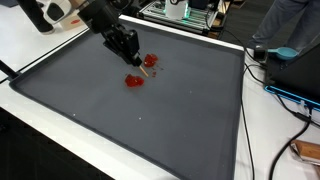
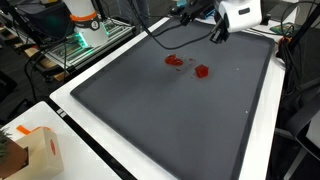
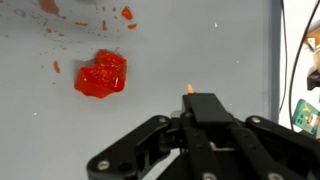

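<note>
The white tabletop (image 1: 22, 48) carries a broad dark grey mat (image 1: 150, 120) with a raised edge, which fills most of both exterior views. My pincer (image 1: 134, 57) hangs well above the far part of that mat, black, with its fingers (image 3: 205, 104) pressed together in the wrist view. The red lump (image 3: 101, 73) lies on the mat well below the fingertips and apart from them. It is glossy, crumpled and irregular in outline. A smaller red piece (image 1: 150, 61) sits near it, and red crumbs (image 3: 127, 13) are scattered beyond. A tiny orange tip (image 3: 188, 88) shows just past my fingertips; I am pinching it.
</note>
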Controlling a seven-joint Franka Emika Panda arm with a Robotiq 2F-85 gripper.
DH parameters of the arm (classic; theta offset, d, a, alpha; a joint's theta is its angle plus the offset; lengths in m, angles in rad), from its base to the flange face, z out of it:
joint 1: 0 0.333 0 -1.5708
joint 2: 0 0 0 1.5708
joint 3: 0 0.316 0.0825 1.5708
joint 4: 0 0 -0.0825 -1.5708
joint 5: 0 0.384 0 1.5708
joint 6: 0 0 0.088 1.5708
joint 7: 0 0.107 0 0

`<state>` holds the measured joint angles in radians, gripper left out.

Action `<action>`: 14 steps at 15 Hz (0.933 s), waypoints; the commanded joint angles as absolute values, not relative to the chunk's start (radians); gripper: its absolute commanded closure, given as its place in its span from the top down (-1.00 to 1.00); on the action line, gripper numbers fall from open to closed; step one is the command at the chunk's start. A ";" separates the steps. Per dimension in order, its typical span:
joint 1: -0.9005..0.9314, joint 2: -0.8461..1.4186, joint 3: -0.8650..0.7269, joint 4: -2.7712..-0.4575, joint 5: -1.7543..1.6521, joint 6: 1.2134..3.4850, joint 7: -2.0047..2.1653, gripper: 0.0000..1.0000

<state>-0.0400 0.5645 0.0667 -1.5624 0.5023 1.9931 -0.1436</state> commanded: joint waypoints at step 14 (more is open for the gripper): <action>0.076 0.448 0.027 -1.701 0.063 2.082 0.108 -0.94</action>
